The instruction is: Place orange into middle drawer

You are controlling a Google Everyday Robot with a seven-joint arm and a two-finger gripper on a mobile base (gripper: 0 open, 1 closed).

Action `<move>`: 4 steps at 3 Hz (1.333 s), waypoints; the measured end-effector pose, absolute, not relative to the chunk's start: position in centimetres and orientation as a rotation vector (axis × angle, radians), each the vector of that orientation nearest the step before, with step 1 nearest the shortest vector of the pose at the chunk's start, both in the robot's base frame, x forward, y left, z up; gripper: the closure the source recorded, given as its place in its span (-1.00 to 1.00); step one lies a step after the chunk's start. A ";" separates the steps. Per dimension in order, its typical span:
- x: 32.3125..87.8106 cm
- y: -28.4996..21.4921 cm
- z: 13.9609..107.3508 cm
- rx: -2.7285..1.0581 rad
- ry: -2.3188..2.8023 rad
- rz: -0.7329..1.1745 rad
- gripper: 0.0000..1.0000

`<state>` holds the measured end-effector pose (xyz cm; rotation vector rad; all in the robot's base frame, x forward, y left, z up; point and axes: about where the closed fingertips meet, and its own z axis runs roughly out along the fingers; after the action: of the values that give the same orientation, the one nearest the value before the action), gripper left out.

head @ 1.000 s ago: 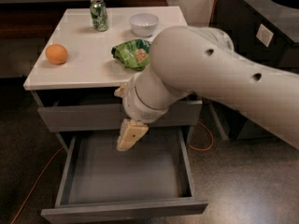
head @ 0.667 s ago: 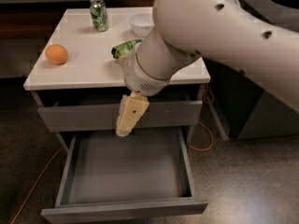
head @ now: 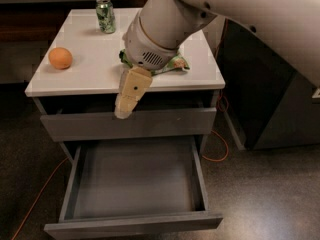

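Observation:
The orange [head: 60,58] lies on the white cabinet top [head: 95,74] near its left edge. The middle drawer [head: 135,184] is pulled far out below the top drawer front [head: 165,124]; its grey inside holds nothing. My gripper [head: 125,109] hangs down from the big white arm, in front of the cabinet top's front edge and above the open drawer. It is well to the right of the orange and holds nothing that I can see. The bottom drawer is hidden under the open one.
A green can [head: 105,15] stands at the back of the top. A green snack bag [head: 177,63] lies partly behind my arm. A dark cabinet [head: 270,94] stands to the right. An orange cable [head: 220,154] runs on the floor.
My arm has risen and swung toward the cabinet top; the gripper is higher, at the top's front edge. The white bowl is now hidden behind the arm. The orange has not moved.

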<state>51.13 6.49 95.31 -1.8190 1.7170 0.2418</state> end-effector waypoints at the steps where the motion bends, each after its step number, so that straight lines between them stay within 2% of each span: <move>1: 51.1 6.3 95.6 -1.798 1.739 0.244 -1.00; 2: 53.0 5.6 95.7 -1.773 1.793 0.274 -1.00; 4: 62.0 6.0 98.8 -1.717 1.809 0.384 -1.00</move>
<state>62.03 6.03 98.77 -1.7165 1.8086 0.3845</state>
